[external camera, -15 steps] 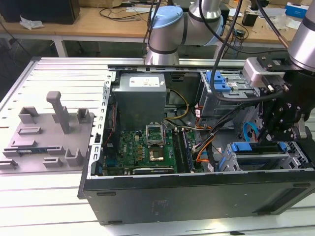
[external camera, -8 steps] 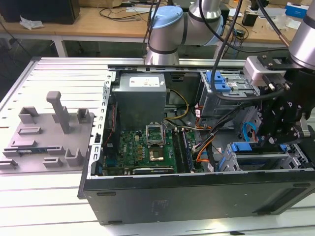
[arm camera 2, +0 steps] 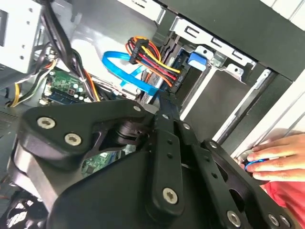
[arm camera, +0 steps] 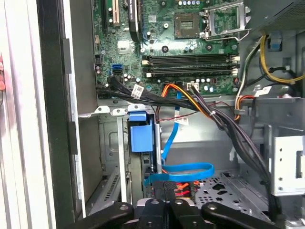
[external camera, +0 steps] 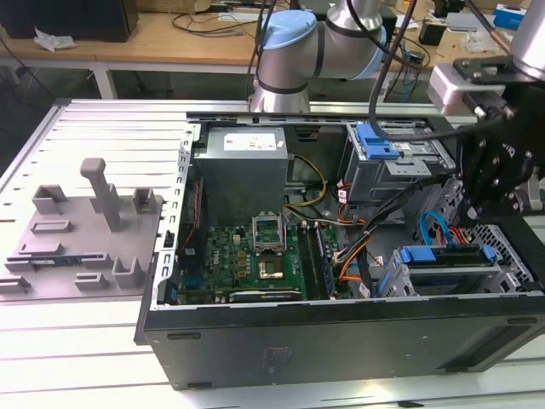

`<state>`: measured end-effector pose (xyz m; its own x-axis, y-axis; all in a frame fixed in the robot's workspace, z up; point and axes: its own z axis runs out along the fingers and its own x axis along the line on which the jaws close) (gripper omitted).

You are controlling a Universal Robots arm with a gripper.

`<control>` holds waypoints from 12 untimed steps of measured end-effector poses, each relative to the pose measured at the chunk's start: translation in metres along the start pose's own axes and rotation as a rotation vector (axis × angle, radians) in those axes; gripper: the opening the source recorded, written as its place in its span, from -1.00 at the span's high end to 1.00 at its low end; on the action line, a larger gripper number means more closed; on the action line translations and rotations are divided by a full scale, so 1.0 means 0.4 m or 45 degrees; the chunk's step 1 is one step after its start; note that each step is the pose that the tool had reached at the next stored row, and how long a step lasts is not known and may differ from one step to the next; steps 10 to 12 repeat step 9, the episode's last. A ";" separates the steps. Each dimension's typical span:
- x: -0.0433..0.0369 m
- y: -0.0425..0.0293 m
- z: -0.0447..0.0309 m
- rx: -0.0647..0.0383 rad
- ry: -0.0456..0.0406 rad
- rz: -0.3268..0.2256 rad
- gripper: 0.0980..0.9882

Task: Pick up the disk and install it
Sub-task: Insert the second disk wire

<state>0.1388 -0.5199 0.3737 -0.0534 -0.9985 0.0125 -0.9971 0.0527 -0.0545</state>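
The disk (external camera: 444, 266), a silver drive in a bright blue carrier, lies in the drive cage at the lower corner of the open computer case on the exterior view's right. Its blue carrier end (arm camera: 140, 133) sits in the bay slot in the first wrist view, and the second wrist view shows that blue end (arm camera 2: 198, 58) in the cage. My black gripper (external camera: 487, 200) hangs just above the cage, apart from the disk. Its fingers (arm camera: 165, 187) are pressed together, shut on nothing, and in the second wrist view the gripper (arm camera 2: 164, 102) points toward the cables.
A blue flat data cable (arm camera: 178, 171) and a red-orange-yellow power bundle (arm camera 2: 152, 59) loop between the gripper and the bay. A smaller blue latch (external camera: 375, 141) sits on the upper cage. Motherboard (external camera: 255, 256) and black cables fill the case. A person's hand (arm camera 2: 276, 157) rests outside the case.
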 end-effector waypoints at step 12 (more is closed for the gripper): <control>-0.001 0.000 -0.002 0.000 0.000 0.000 0.98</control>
